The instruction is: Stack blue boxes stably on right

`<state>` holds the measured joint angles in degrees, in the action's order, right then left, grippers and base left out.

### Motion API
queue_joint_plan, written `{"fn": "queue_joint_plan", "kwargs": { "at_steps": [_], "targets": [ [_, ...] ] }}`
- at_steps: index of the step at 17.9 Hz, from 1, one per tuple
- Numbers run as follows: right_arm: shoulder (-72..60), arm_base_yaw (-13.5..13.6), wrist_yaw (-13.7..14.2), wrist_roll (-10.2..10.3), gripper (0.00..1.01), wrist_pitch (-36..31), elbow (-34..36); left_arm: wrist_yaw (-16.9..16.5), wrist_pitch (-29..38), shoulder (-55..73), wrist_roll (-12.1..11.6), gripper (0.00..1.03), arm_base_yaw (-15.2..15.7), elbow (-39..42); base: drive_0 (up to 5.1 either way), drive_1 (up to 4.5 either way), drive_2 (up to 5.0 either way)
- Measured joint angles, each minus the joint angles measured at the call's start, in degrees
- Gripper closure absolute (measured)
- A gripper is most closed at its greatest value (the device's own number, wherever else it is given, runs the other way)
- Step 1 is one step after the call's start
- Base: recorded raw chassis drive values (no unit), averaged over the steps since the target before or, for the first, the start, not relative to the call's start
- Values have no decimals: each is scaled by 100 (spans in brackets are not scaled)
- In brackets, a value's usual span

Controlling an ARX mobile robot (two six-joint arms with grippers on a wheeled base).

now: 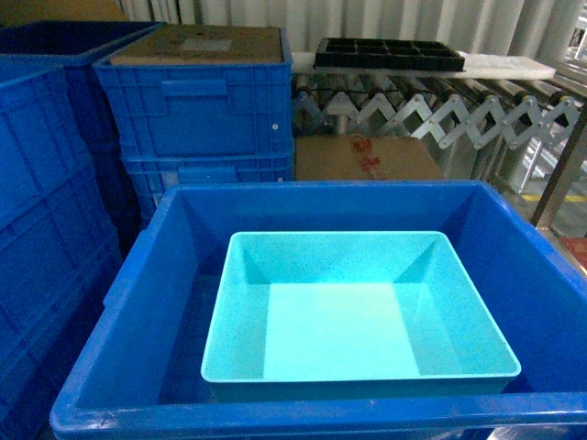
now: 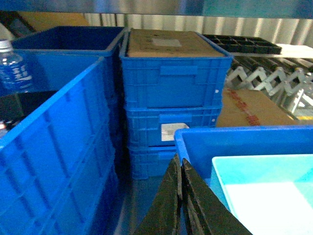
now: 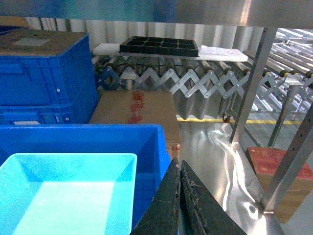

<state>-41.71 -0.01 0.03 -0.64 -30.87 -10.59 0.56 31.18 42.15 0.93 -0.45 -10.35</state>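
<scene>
In the head view there are two smooth blue boxes: a light turquoise box sits inside a big royal-blue box, a bit toward 3 o'clock, with its rim below the big one's rim. Both have sloping walls and the turquoise one is empty. At 11 o'clock stand ribbed blue crates (two stacked there, more at 9 o'clock), and a black tray lies on a roller conveyor at 1 o'clock. No gripper shows here. The left wrist view shows what the head view does not: the left gripper, its two dark fingers pressed together, just outside the big box's corner at 6 o'clock, and one water bottle at 9 o'clock. The right wrist view shows the right gripper, fingers together too, beside the big box's other corner, plus a brown carton behind it.
</scene>
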Motion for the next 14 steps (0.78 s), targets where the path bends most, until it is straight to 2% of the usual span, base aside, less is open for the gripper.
{"fn": "queue_joint_plan", "kwargs": {
  "at_steps": [6,10,11,14],
  "targets": [
    [1152,0,-2,2,99,518,643,-52,-522,-1169,2,101,39,621,0,0,0],
    [1878,0,-2,4,99,1023,837,-52,-1025,-1897,2,101,39,813,0,0,0],
    [1928,0,-4,7,99,826,984,-57,-883,-1967,2,101,39,949,0,0,0],
    [2415,0,-2,7,99,1298,984,-57,-1327,-2446,0,101,39,951,0,0,0]
  ]
}}
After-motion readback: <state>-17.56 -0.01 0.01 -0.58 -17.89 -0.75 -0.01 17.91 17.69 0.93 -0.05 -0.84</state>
